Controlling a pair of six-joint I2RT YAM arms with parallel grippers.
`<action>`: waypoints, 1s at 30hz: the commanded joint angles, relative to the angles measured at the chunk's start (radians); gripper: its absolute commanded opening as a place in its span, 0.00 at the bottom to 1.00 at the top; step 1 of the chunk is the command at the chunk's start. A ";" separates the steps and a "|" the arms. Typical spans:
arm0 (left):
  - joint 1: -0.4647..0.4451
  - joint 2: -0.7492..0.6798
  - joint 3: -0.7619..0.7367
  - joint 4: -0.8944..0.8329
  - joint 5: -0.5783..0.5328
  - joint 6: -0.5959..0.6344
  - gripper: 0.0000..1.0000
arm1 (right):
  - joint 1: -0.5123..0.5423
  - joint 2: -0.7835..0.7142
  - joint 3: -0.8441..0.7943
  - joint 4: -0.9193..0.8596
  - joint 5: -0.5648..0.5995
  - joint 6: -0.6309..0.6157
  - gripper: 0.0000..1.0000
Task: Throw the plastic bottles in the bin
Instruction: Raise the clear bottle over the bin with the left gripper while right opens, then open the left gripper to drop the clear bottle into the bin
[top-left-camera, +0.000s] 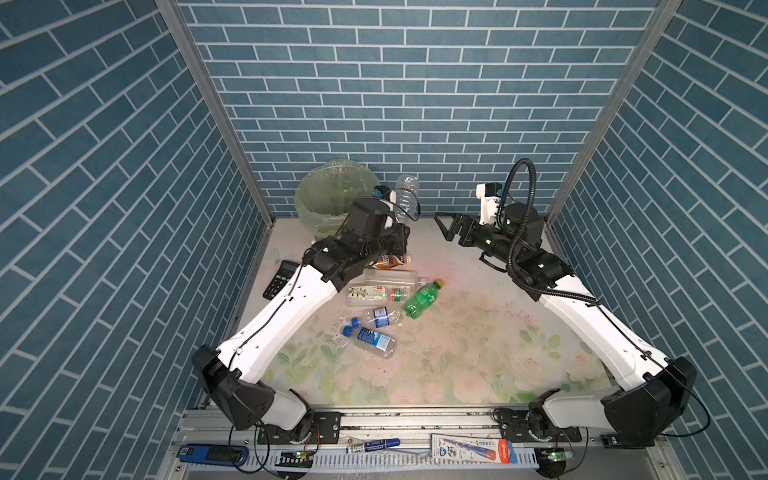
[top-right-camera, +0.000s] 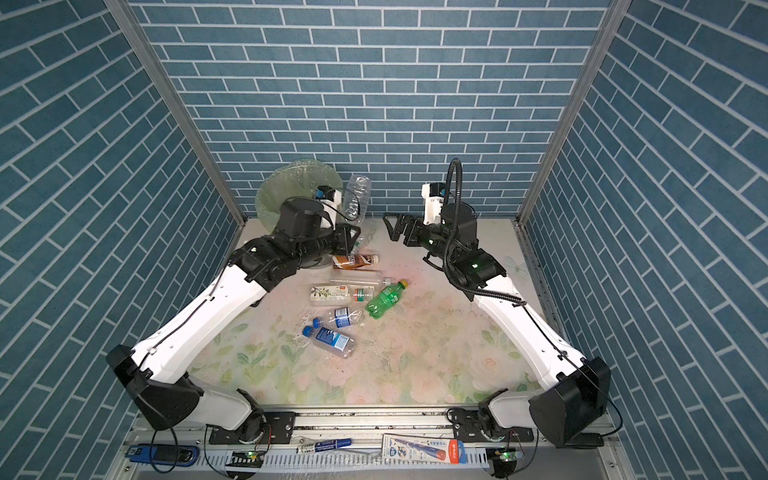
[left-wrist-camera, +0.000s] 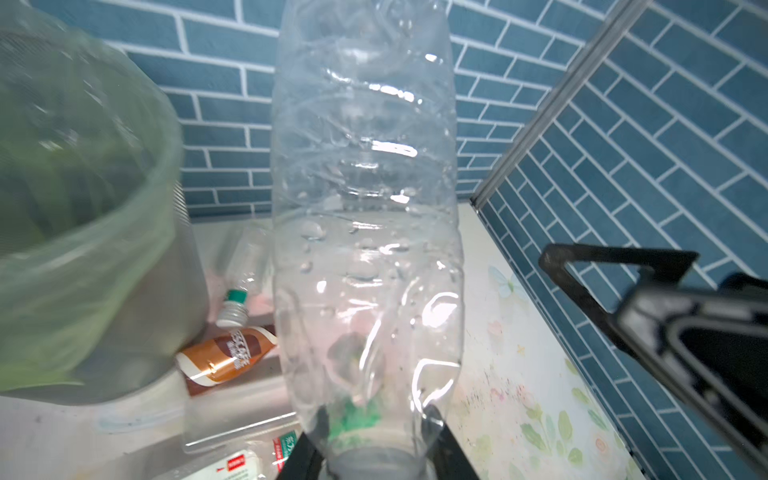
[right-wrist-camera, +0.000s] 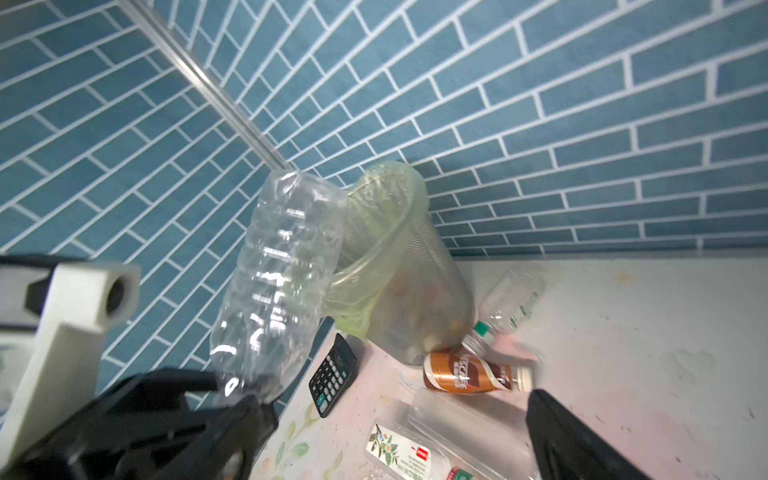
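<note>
1. Clear bottle (left-wrist-camera: 365, 208): no label, droplets inside, base up. The left pincer (left-wrist-camera: 370, 455) is closed narrow on its neck.
2. In both top views it hangs just beside the rim of the bin (top-left-camera: 316, 199), on the side toward the table's middle and not over the opening. Whether it touches the rim, cannot tell.
3. Right pincer (top-left-camera: 445, 226): jaws wide, empty, near the back wall, pointing at the held bottle.
4. Brown bottle (right-wrist-camera: 465, 374) lies at the bin's foot; label reads "NESCAFE".
5. Mid-table (top-left-camera: 457, 353), lying down:
   - white-label bottle (top-left-camera: 370, 293), with leaf print and a red square; characters too small to read
   - green bottle (top-left-camera: 419, 297), yellow cap, just beside it
   - two blue-label bottles (top-left-camera: 372, 340), blue caps, nearer the front; print illegible
6. Calculator (top-left-camera: 280, 278) lies by the left wall.
</note>
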 joint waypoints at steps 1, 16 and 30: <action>0.058 -0.022 0.083 -0.129 0.005 0.058 0.16 | 0.047 -0.002 0.119 -0.062 -0.035 -0.155 0.99; 0.371 0.194 0.424 -0.195 0.121 0.082 0.19 | 0.108 0.108 0.254 -0.126 -0.010 -0.280 0.99; 0.391 0.342 0.608 -0.350 0.149 0.096 0.99 | 0.107 0.263 0.321 -0.126 -0.087 -0.247 0.99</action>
